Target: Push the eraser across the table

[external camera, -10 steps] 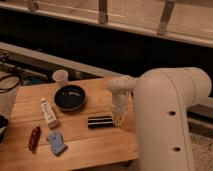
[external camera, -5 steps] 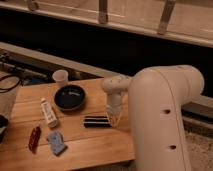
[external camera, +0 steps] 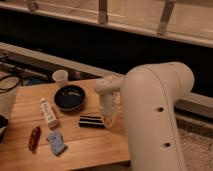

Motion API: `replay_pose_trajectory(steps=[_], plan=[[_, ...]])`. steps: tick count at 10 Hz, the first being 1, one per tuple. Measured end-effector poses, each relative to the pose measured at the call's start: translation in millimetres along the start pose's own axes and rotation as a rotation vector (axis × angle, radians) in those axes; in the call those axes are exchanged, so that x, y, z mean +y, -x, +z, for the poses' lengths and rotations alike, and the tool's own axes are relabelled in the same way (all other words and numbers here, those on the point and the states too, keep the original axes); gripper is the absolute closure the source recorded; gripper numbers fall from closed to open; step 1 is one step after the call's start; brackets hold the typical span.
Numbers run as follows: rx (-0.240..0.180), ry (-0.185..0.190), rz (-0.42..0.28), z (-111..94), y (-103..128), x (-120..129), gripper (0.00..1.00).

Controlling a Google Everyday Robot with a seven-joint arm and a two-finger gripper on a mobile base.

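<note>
The eraser (external camera: 91, 121), a small black bar with pale stripes, lies on the light wooden table (external camera: 95, 145) right of centre. My gripper (external camera: 108, 120) hangs down from the white arm and stands at the eraser's right end, touching or almost touching it. The big white arm housing (external camera: 155, 115) fills the right of the view and hides the table's right part.
A dark bowl (external camera: 69, 97) sits behind the eraser, a white cup (external camera: 60, 77) at the back edge. A white tube (external camera: 48, 113), a blue block (external camera: 56, 142) and a red object (external camera: 34, 138) lie to the left. Cables (external camera: 10, 82) lie far left.
The arm and gripper have moved left across the table, and the eraser has slid left with them, now closer to the bowl and the tube.
</note>
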Motion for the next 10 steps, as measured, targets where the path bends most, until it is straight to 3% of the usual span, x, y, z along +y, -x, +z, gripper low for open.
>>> replay_pose_trajectory(steps=[7,10], plan=[[0.017,-0.024,-0.051,-5,-3,30,1.0],[0.022,-0.034,-0.054,-5,-5,28,1.0]])
